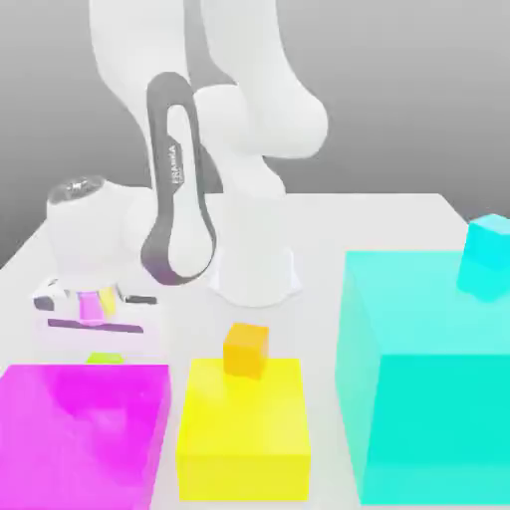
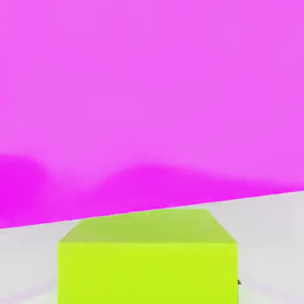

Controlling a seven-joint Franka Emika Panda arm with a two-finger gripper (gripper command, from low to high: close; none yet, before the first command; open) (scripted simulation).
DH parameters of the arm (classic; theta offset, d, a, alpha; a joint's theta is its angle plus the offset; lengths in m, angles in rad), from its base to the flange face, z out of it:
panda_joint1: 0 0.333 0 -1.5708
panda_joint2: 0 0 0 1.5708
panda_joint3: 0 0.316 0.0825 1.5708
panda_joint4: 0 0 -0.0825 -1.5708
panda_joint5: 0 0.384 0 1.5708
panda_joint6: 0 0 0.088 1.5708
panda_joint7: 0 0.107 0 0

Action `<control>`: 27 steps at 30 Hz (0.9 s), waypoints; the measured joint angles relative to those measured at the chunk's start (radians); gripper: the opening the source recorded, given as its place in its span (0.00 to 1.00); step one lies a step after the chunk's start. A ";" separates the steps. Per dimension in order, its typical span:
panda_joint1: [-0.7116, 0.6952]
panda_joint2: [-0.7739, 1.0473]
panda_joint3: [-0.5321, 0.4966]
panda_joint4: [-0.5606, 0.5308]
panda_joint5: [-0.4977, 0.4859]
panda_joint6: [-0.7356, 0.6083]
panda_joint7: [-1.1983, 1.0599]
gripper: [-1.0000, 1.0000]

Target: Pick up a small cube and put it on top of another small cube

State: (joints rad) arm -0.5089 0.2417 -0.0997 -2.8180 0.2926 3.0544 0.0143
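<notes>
The small cube point(image 1: 103, 358) is lime yellow-green and rests on the white table, just behind the big magenta block point(image 1: 85, 428), which hides its lower part. My gripper point(image 1: 97, 334) hangs straight down over it at the exterior view's left, and it is shut on this cube. In the hand view the small cube point(image 2: 148, 261) sits very close, with the magenta block point(image 2: 148, 89) right beyond it. An orange small cube point(image 1: 246, 349) sits on top of a yellow block point(image 1: 242, 428). A cyan small cube point(image 1: 486, 257) sits on a large cyan block point(image 1: 428, 379).
The arm's white base point(image 1: 254, 269) stands at the back middle of the white table point(image 1: 329, 229). The three big blocks line the front: magenta at the exterior view's left, yellow in the middle, cyan tallest at its right.
</notes>
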 joint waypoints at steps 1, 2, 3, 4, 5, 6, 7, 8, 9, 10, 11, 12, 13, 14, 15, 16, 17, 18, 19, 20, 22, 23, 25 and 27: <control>0.027 -0.030 -0.032 -0.006 -0.024 -0.024 0.019 0.00; 0.046 -0.064 -0.062 -0.014 -0.065 -0.049 0.051 0.00; 0.061 -0.099 -0.088 -0.022 -0.113 -0.076 0.086 0.00; 0.068 -0.135 -0.108 -0.029 -0.162 -0.104 0.122 0.00; 0.066 -0.172 -0.120 -0.037 -0.208 -0.132 0.154 0.00; 0.055 -0.208 -0.125 -0.044 -0.252 -0.160 0.185 0.00; 0.051 -0.219 -0.124 -0.030 -0.260 -0.186 0.208 0.00; 0.045 -0.220 -0.120 -0.006 -0.253 -0.211 0.229 0.00; 0.043 -0.212 -0.114 0.025 -0.240 -0.236 0.250 0.00; 0.054 -0.201 -0.109 0.058 -0.226 -0.260 0.274 0.00; 0.057 -0.189 -0.107 0.093 -0.212 -0.284 0.299 0.00; 0.059 -0.175 -0.106 0.129 -0.200 -0.308 0.326 0.00; 0.061 -0.161 -0.105 0.164 -0.190 -0.331 0.355 0.00; 0.063 -0.147 -0.105 0.201 -0.182 -0.355 0.384 0.00; 0.066 -0.132 -0.106 0.237 -0.173 -0.379 0.414 0.00; 0.068 -0.118 -0.107 0.273 -0.168 -0.403 0.446 0.00; 0.071 -0.103 -0.108 0.309 -0.163 -0.427 0.479 0.00; 0.075 -0.089 -0.110 0.346 -0.160 -0.450 0.513 0.00; 0.079 -0.075 -0.112 0.382 -0.157 -0.474 0.547 0.00; 0.084 -0.061 -0.116 0.418 -0.155 -0.497 0.581 0.00; 0.093 -0.033 -0.120 0.490 -0.153 -0.544 0.653 0.00; 0.098 -0.020 -0.123 0.526 -0.153 -0.567 0.689 0.00; 0.110 0.006 -0.130 0.599 -0.155 -0.613 0.762 0.00; 0.120 0.031 -0.133 0.670 -0.159 -0.658 0.837 0.00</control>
State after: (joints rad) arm -0.3889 0.2727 -0.2328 -2.1476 0.1332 2.3967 0.8517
